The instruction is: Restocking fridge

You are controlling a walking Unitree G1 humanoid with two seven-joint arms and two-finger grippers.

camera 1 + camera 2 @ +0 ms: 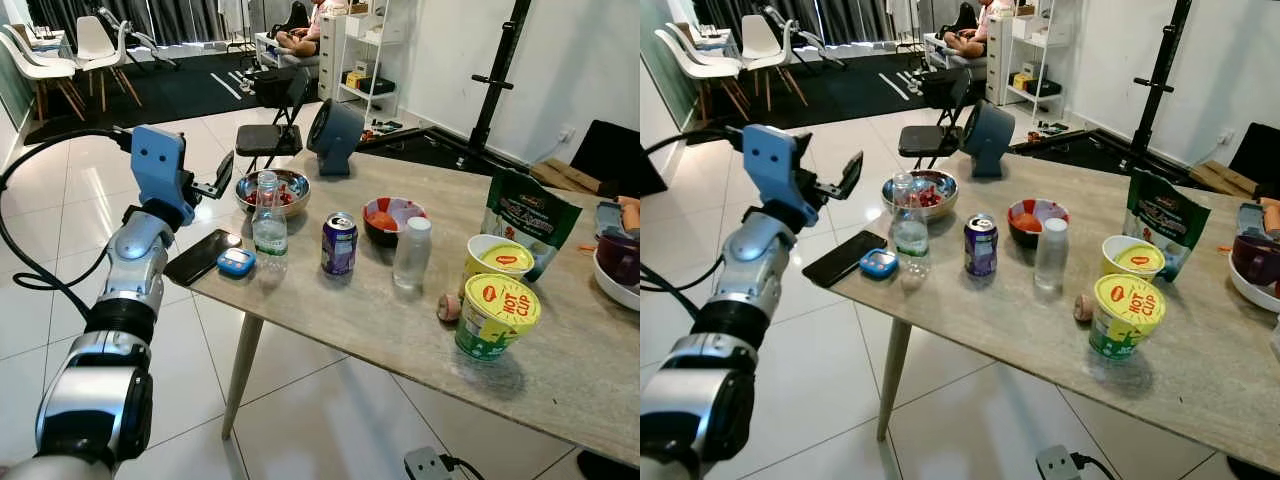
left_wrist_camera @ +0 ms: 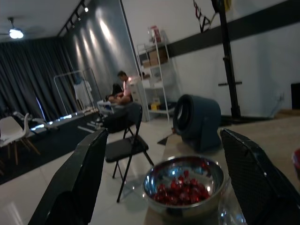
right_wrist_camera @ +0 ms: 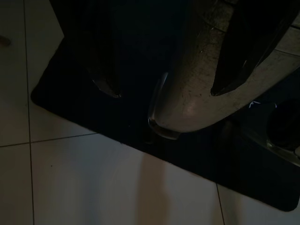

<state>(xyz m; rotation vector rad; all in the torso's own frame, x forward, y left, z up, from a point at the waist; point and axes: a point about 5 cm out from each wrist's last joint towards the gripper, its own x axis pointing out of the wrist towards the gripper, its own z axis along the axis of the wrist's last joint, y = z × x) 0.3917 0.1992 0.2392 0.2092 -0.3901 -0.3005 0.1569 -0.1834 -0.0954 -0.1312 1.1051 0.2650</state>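
Marble bench [image 1: 560, 370] crowded: your left gripper [image 1: 212, 186] hangs off its corner, jaws wide and empty, water bottle [image 1: 268, 226] just beyond beside phone [image 1: 203, 255]; a careless reach likely topples the bottle.

The floor [image 1: 310, 420] was laid in large glossy white tiles, with a black mat [image 1: 170, 85] spread farther back. A pale stone-look desk [image 1: 560, 370] stood on slim angled legs, and a black folding chair [image 1: 270, 135] sat just beyond its far corner. White chairs [image 1: 60, 60] with wooden legs were grouped at the far left (beside a glimpse of another table). Dark curtains [image 2: 37, 84] covered the back wall, beside a grey wall washed by ceiling spotlights. A white open shelf unit [image 1: 365, 50] stood against the pale right wall [image 1: 590, 60], near a black upright stand [image 1: 500, 80]. A person [image 1: 305, 35] sat far back.
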